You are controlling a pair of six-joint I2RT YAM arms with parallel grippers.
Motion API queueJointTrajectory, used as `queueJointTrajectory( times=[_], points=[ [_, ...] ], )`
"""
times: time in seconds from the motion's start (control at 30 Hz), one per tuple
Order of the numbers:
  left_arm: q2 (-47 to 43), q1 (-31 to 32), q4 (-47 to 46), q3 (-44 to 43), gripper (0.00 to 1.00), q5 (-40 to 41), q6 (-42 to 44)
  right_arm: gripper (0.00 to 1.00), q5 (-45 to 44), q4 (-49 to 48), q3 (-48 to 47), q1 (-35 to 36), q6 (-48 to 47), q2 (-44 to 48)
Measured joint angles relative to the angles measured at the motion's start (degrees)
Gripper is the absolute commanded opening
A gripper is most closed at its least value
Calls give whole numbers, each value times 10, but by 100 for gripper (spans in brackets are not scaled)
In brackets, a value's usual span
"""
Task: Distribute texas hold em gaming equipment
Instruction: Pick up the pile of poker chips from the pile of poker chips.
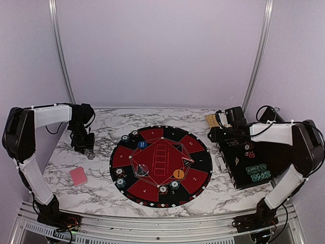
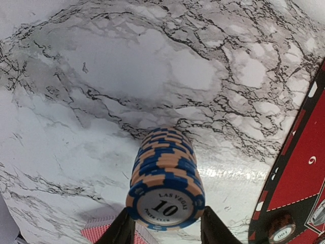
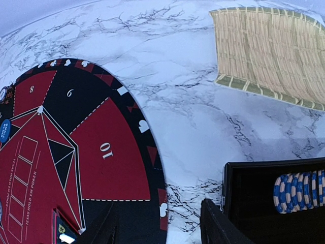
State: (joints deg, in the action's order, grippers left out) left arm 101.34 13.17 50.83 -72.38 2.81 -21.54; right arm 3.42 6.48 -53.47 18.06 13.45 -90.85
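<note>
A stack of blue-and-orange poker chips (image 2: 165, 178), its top chip marked 10, stands on the marble left of the mat. My left gripper (image 2: 166, 231) reaches down over it (image 1: 90, 155), with a finger against each side of the top chips. A pink-backed deck of cards lies face down nearer the front. On the round mat (image 1: 195, 147) are several small chip stacks (image 1: 121, 181), a blue button (image 1: 142, 144) and an orange button (image 1: 178, 174). My right gripper (image 3: 160, 229) hangs open over bare marble between the mat's edge (image 3: 111, 168) and the black case (image 3: 254, 173), holding nothing.
The black case (image 1: 238, 175) at the right holds rows of chips (image 1: 258, 173), blue-and-orange ones (image 3: 299, 190) among them. A bamboo mat (image 3: 269, 51) lies at the back right. Metal frame posts stand at the back wall.
</note>
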Motion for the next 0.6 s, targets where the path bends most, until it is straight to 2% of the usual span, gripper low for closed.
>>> queueJointTrajectory(
  times=[0.3, 0.6],
  points=[
    [0, 0, 0, 0, 46, 0, 2, 53, -1, 0, 0, 0, 0, 0],
    [0, -1, 0, 0, 60, 3, 10, 53, -1, 0, 0, 0, 0, 0]
  ],
)
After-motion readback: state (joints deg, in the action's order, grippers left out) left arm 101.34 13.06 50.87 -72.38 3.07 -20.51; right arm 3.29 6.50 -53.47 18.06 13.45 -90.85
